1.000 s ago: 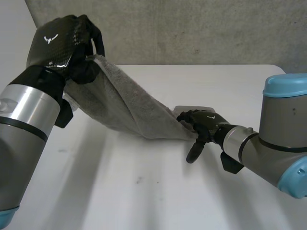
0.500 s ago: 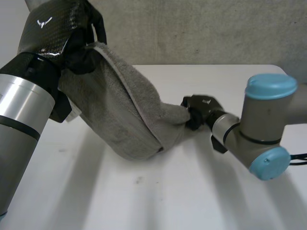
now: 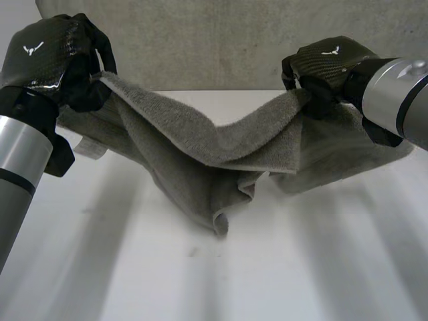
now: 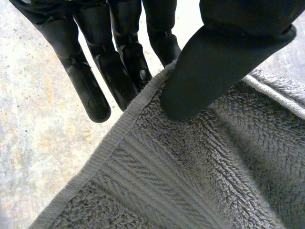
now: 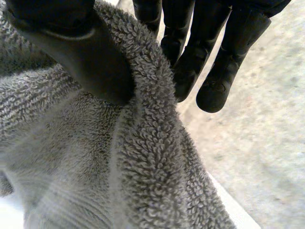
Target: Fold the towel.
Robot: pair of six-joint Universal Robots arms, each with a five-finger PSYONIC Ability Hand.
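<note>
Right, the left hand (image 3: 50, 63) is up high, its thumb (image 4: 209, 71) pressing the towel (image 3: 221, 140) against the fingers (image 4: 119, 71) behind it, a firm pinch on the banded edge. Opposite, the right hand (image 3: 328, 63) has the same sort of hold: thumb (image 5: 81, 57) on one face, fingers (image 5: 190, 62) on the other, a bunched edge clamped between them. Out from both grips the cloth slings across in the air, sagging in the middle. A rumpled tail droops toward the white table (image 3: 200, 287), and I cannot tell whether it touches. By my reading the fold is barely under way: the towel is raised by two points, with no flat, squared layer laid down. The held edge has yet to be carried over, set down and smoothed. As for containers, there are none in view, only the table, with the towel held up over it by both hands.
</note>
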